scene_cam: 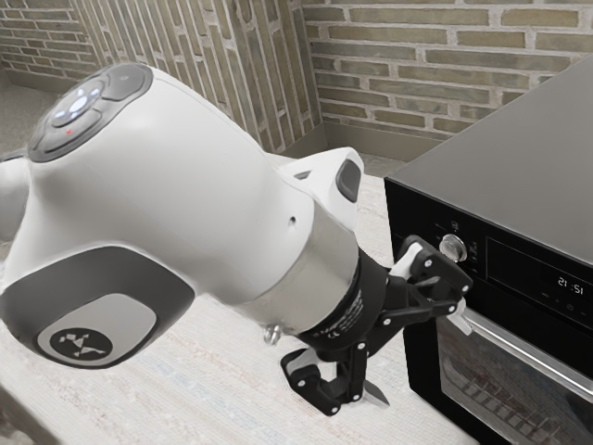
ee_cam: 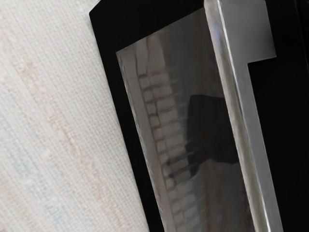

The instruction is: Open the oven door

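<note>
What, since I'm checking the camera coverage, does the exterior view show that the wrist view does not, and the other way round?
Exterior view: the white arm, the open gripper near the oven front, the brick wall, and the oven's top, knob and lit clock.

Wrist view: the oven front's lower edge along the table, and a dark shape in the glass.

Both: the door's long handle, the glass and the pale table.
</note>
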Robot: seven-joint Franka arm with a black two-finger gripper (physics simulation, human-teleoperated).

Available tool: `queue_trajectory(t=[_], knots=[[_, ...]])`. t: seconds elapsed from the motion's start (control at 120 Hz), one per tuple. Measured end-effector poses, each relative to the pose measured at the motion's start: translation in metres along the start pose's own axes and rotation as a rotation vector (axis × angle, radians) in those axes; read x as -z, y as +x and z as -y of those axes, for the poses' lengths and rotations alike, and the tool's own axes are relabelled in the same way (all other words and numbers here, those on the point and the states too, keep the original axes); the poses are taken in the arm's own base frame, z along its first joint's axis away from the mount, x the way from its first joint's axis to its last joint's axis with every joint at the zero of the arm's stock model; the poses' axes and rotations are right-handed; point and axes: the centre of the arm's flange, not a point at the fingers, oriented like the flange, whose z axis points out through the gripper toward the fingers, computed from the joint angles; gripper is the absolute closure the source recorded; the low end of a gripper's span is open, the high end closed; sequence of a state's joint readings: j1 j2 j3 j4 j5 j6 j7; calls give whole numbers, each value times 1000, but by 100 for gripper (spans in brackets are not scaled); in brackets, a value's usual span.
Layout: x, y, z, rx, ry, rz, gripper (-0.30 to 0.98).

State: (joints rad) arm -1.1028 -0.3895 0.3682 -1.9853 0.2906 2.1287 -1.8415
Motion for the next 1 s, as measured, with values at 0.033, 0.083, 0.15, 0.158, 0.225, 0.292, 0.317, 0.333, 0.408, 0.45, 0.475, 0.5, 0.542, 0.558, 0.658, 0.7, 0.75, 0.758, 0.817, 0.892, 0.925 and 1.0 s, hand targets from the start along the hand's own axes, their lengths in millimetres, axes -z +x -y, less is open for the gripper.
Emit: queue_trajectory(t=[0.033,0.083,0.15,0.158,0.225,0.292,0.317,0.333,0.408,0.45,0.475,0.5,0.542,0.558,0.658,0.7,0.75,0.758,0.817,0.892,0.925,1.0], knots=[[-3,1,-2,11,-2,-4,0],[-8,1,-4,22,-4,-9,0],[-12,3,-6,41,-8,-14,0],[-12,4,-6,43,-8,-15,0],[-16,6,-8,59,-12,-21,0],[-24,6,-10,69,-10,-30,0],[-28,7,-11,75,-9,-34,0],[-30,8,-11,78,-9,-36,0],[-37,7,-13,86,-13,-40,0],[-38,7,-15,90,-19,-41,0],[-37,7,-17,92,-26,-41,0],[-37,6,-19,94,-31,-42,0],[-37,6,-20,98,-38,-42,0],[-37,7,-21,101,-40,-43,0],[-39,16,-23,118,-47,-53,0],[-41,17,-24,121,-48,-55,0],[-44,19,-25,125,-49,-59,0],[-44,20,-25,127,-48,-60,0],[-49,27,-26,142,-48,-62,0],[-56,34,-25,164,-42,-56,0],[-60,38,-25,176,-36,-52,0],[-71,42,-25,195,-23,-39,0]])
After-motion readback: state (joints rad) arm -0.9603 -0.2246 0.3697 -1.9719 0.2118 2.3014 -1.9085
